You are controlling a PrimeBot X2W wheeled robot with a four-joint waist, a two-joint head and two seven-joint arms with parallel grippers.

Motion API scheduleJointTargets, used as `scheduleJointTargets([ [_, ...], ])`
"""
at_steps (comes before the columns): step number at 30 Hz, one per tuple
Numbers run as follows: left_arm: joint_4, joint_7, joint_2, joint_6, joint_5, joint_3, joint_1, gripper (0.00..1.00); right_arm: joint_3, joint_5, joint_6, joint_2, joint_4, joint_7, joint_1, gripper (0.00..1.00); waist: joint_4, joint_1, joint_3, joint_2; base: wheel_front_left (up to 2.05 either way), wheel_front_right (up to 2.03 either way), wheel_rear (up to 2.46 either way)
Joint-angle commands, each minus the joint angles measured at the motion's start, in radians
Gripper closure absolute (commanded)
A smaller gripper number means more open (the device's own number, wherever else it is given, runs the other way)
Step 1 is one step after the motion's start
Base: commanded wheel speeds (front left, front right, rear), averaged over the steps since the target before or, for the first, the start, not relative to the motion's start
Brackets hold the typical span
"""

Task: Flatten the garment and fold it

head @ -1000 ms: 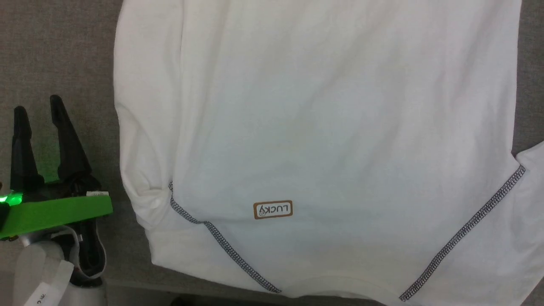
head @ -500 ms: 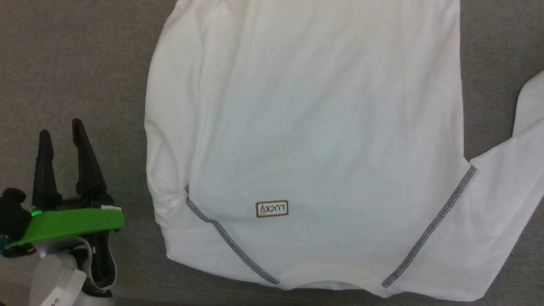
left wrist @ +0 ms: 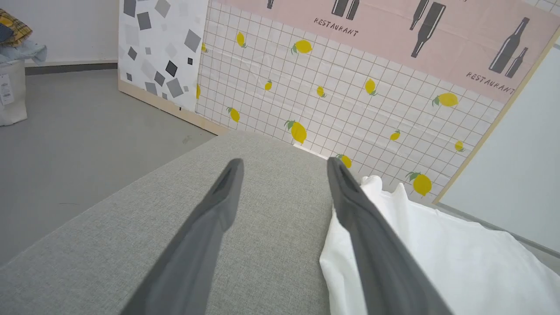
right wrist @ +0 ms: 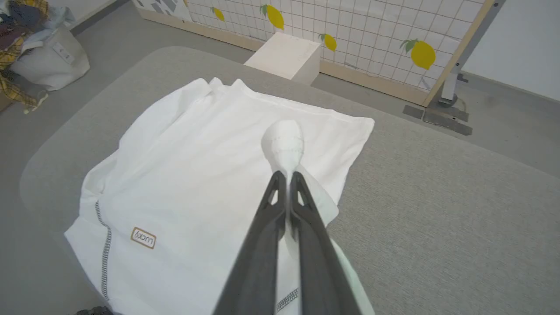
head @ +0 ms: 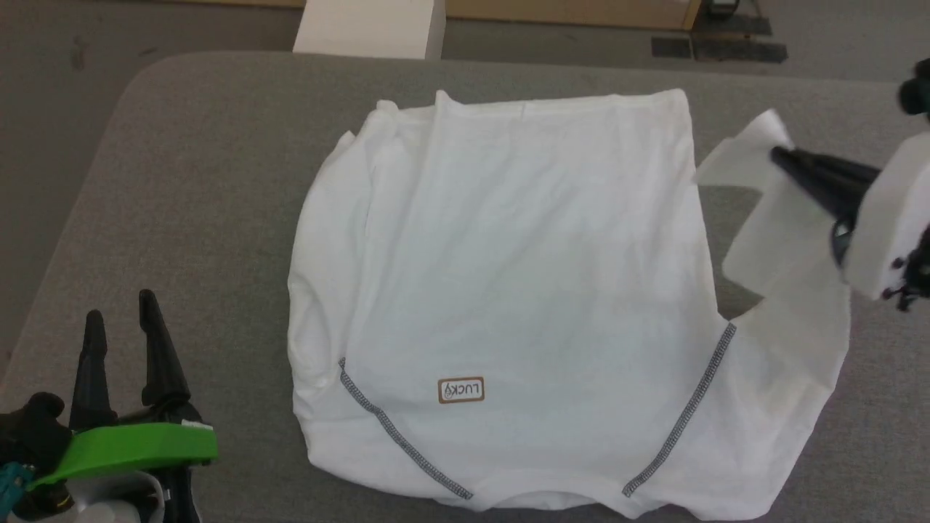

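The garment (head: pixel 508 290) is a white T-shirt lying mostly flat on the grey table (head: pixel 203 203), collar toward me, with dark zigzag seams and a small brown label. Its right sleeve (head: pixel 770 218) is lifted off the table. My right gripper (head: pixel 781 156) is shut on that sleeve's end, and in the right wrist view the gripper (right wrist: pixel 286 175) pinches a bunch of white fabric (right wrist: pixel 284 144) above the shirt. My left gripper (head: pixel 120 316) stands open at the lower left, beside the shirt's left edge, and nothing sits between its fingers (left wrist: pixel 218 205).
A rigid white box (head: pixel 370 27) stands on the floor beyond the table's far edge. A lemon-patterned panel (left wrist: pixel 350 100) stands behind the table. A white bag (right wrist: pixel 48 61) holding clothes sits on the floor at the left.
The camera pulled back, so the whole shirt and table show now. My right gripper came into view, shut on the right sleeve, which is raised off the table. The left gripper stays open.
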Motion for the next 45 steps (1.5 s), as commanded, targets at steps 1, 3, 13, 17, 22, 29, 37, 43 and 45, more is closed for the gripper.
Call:
scheduleJointTargets([
  [1,-0.008,0.001,-0.004,0.008,-0.001,-0.004,0.026,0.0,0.071,0.029,-0.001,0.066,-0.032,0.013,0.016,1.0,0.008,0.0001,-0.091,0.0,0.0,0.0,0.0],
  [3,-0.01,0.002,-0.005,0.011,-0.003,-0.008,0.032,0.0,0.121,0.027,-0.001,0.112,-0.034,0.012,0.017,1.0,0.016,0.0001,-0.095,0.0,0.0,0.0,0.0],
  [13,-0.018,0.006,-0.008,0.019,-0.02,-0.029,0.032,0.0,0.351,-0.059,-0.001,0.327,0.141,-0.162,0.002,1.0,0.054,0.0001,-0.054,0.0,0.0,0.0,0.0],
  [17,-0.016,0.004,-0.009,0.021,-0.024,-0.038,0.021,0.0,0.419,-0.084,-0.001,0.378,0.257,-0.257,-0.018,1.0,0.068,0.0001,-0.029,0.0,0.0,0.0,0.0],
  [22,-0.008,0.002,-0.011,0.024,-0.033,-0.052,0.005,0.0,0.502,-0.082,-0.001,0.414,0.431,-0.36,-0.048,1.0,0.089,0.0001,0.006,0.0,0.0,0.0,0.0],
  [29,0.011,-0.001,-0.012,0.024,-0.042,-0.063,-0.014,0.0,0.655,-0.023,-0.001,0.423,0.613,-0.4,-0.065,1.0,0.107,0.0001,0.034,0.0,0.0,0.0,0.0],
  [37,0.032,-0.002,-0.014,0.024,-0.045,-0.07,-0.021,0.0,0.698,0.105,-0.001,0.424,0.611,-0.5,-0.127,0.0,0.099,0.0001,0.027,0.0,0.0,0.0,0.0],
  [43,0.038,-0.002,-0.004,0.026,-0.041,-0.067,-0.014,0.0,0.548,0.117,-0.001,0.374,0.557,-0.656,-0.169,0.0,0.069,0.0001,-0.002,0.0,0.0,0.0,0.0],
  [45,0.039,0.0,-0.001,0.027,-0.04,-0.068,-0.01,0.0,0.475,0.093,-0.001,0.346,0.546,-0.711,-0.168,0.0,0.057,0.0001,-0.012,0.0,0.0,0.0,0.0],
])
